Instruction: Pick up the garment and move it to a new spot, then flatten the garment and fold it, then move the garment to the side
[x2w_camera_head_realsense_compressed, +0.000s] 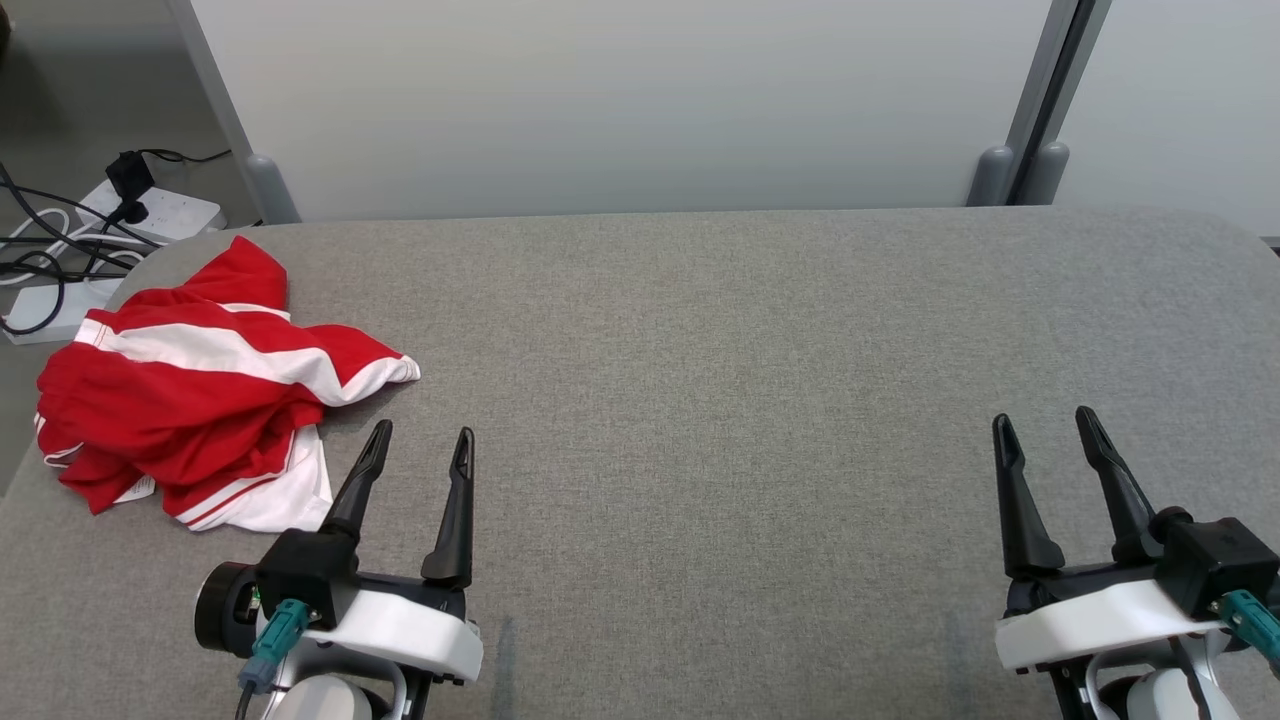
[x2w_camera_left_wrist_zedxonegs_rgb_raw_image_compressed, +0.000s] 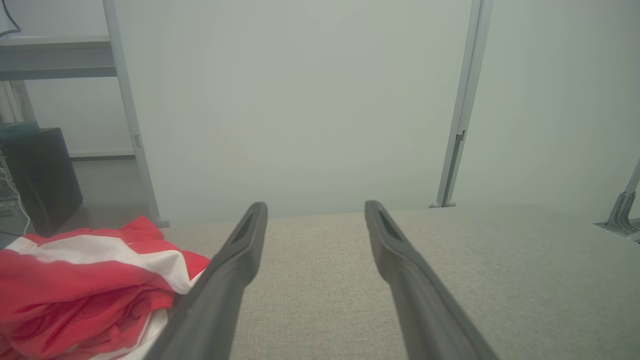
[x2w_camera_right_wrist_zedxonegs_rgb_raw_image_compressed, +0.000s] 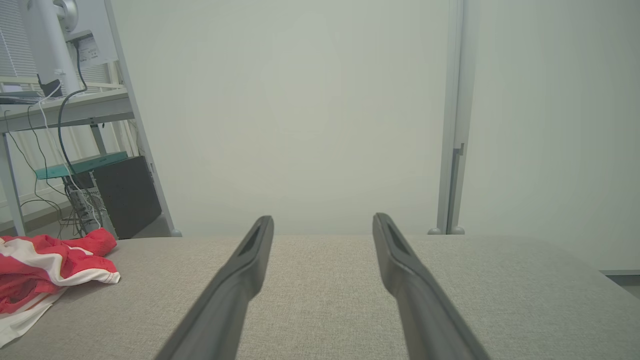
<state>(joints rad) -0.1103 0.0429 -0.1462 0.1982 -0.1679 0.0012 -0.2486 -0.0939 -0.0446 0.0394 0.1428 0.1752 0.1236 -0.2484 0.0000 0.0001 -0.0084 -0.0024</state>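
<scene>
A crumpled red garment (x2w_camera_head_realsense_compressed: 190, 390) with white stripes lies in a heap near the left edge of the grey table (x2w_camera_head_realsense_compressed: 760, 400). My left gripper (x2w_camera_head_realsense_compressed: 420, 438) stands open just to the right of the heap's near corner, nothing between its fingers. In the left wrist view the garment (x2w_camera_left_wrist_zedxonegs_rgb_raw_image_compressed: 85, 280) bunches at the lower left beside the open left gripper (x2w_camera_left_wrist_zedxonegs_rgb_raw_image_compressed: 316, 207). My right gripper (x2w_camera_head_realsense_compressed: 1045, 420) is open at the lower right, far from the cloth. The right wrist view has the garment (x2w_camera_right_wrist_zedxonegs_rgb_raw_image_compressed: 45, 267) at the far left and the open right gripper (x2w_camera_right_wrist_zedxonegs_rgb_raw_image_compressed: 324, 220) over bare felt.
White partition panels (x2w_camera_head_realsense_compressed: 620, 100) with grey posts close off the table's far edge. Off the table's far left corner, a power strip (x2w_camera_head_realsense_compressed: 150, 210) and cables lie on the floor. A desk and a dark box (x2w_camera_right_wrist_zedxonegs_rgb_raw_image_compressed: 127, 195) stand beyond the left edge.
</scene>
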